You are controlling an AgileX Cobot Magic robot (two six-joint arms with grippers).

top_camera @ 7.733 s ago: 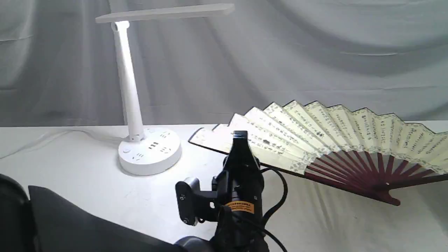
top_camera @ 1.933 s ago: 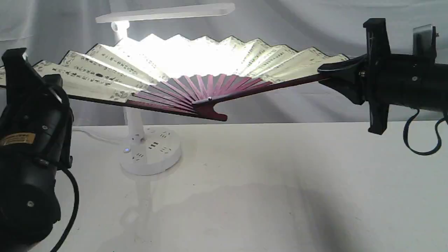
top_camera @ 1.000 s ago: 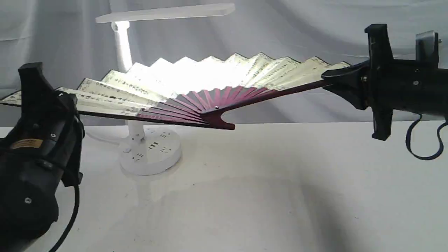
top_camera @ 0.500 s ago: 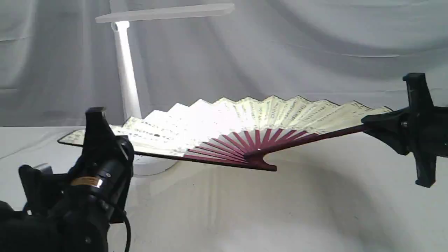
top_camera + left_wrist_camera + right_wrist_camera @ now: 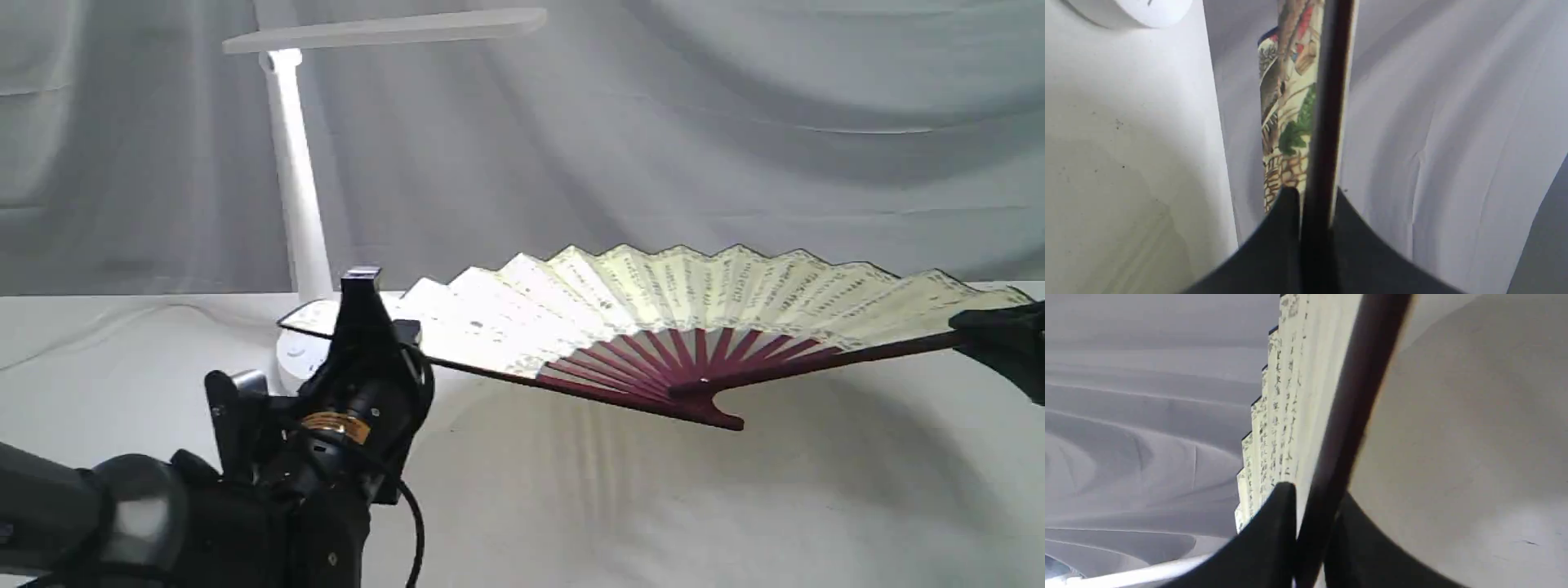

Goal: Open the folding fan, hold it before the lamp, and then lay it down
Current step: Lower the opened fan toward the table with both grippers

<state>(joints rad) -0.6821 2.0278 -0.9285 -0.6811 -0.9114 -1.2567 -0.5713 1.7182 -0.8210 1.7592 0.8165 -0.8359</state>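
Holding the open fan (image 5: 653, 302) low over the tabletop (image 5: 653, 506), both grippers pinch its dark outer sticks. The left gripper (image 5: 363, 298), nearest the camera, is clamped on one stick, and the right gripper (image 5: 992, 331), at the frame edge, is clamped on the other. The pivot end hangs clear above the tabletop. The fan's left tip sits before the base of the lamp (image 5: 298, 188), which stands further back.

Risks: uneven lowering, or one gripper releasing first, would likely twist the pleats or let the fan fold shut. The left tip could also strike the lamp base.

Count: one fan, one lamp, two grippers.
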